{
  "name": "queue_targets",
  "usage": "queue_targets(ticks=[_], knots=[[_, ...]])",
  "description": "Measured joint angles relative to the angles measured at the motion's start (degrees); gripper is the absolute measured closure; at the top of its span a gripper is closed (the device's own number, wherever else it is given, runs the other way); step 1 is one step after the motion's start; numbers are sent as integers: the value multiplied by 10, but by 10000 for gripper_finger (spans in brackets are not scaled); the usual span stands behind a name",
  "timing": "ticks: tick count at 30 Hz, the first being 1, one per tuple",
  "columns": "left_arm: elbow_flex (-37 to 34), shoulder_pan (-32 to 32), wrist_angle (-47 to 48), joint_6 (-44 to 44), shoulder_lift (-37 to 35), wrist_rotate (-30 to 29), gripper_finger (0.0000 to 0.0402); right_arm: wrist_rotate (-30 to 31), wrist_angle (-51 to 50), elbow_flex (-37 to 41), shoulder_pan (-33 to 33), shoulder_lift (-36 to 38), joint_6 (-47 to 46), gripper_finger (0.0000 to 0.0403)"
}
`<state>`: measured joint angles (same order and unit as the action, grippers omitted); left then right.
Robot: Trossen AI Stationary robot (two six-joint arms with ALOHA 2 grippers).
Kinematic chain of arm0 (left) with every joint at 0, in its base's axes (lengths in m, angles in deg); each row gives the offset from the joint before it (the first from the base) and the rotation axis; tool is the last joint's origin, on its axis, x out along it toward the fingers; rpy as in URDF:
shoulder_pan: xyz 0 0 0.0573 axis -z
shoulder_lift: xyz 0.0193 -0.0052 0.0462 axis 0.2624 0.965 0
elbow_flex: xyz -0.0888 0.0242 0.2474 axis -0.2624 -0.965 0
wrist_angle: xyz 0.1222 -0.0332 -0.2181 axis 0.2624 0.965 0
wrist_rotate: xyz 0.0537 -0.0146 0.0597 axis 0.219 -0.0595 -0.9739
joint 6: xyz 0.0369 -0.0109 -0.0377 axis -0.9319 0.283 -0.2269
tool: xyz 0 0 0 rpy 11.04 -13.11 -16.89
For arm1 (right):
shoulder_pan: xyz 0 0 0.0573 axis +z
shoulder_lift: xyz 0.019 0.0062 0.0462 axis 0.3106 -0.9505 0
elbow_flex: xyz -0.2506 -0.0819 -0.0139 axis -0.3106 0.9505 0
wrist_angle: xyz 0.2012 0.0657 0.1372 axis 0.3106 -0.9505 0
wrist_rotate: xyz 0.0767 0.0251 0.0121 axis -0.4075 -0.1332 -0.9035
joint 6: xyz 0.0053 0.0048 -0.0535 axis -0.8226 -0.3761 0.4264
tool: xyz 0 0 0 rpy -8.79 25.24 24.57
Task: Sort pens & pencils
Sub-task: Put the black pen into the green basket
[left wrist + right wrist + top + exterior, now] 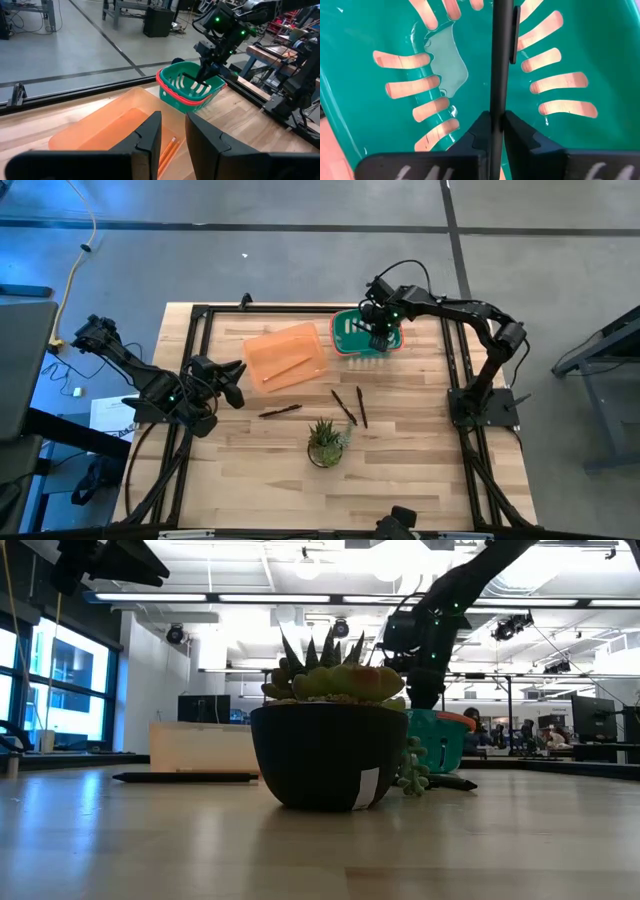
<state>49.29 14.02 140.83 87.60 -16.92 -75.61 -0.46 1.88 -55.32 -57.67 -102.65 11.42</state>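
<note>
The right gripper is positioned over the green basket at the far side of the counter. In the right wrist view its fingers are clamped on a dark pen, which lies nearly level between them, above the slotted bottom of the basket. The left wrist view shows the same gripper reaching into the basket from above.

The left gripper hangs near the left edge of the counter, facing the orange tray. Its fingers stand slightly apart with nothing between them.

Location of the task items:
- Pencils: two orange-tan sticks lie side by side inside the orange tray, seen just past the left gripper's fingers. Whether there is a third one cannot be told.
- One pen lies flat on the counter, in front of the tray and to the left of the plant.
- Two further pens lie close together on the bare wood between the basket and the potted succulent.

The orange tray and the green basket sit just beside each other, the tray to the left
</note>
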Motion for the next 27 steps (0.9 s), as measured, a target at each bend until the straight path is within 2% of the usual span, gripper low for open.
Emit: queue_targets(ticks=[6, 15, 19, 27], knots=[[0, 0, 0, 0, 0, 0, 325, -1, 0, 0, 0, 0, 0, 367], [0, 0, 0, -1, 0, 0, 325, -11, 1, 0, 2, 0, -5, 364], [0, 0, 0, -1, 0, 0, 325, -34, 2, 0, 2, 0, -5, 362], [0, 0, 0, -1, 0, 0, 325, -38, 14, 0, 2, 0, -15, 322]])
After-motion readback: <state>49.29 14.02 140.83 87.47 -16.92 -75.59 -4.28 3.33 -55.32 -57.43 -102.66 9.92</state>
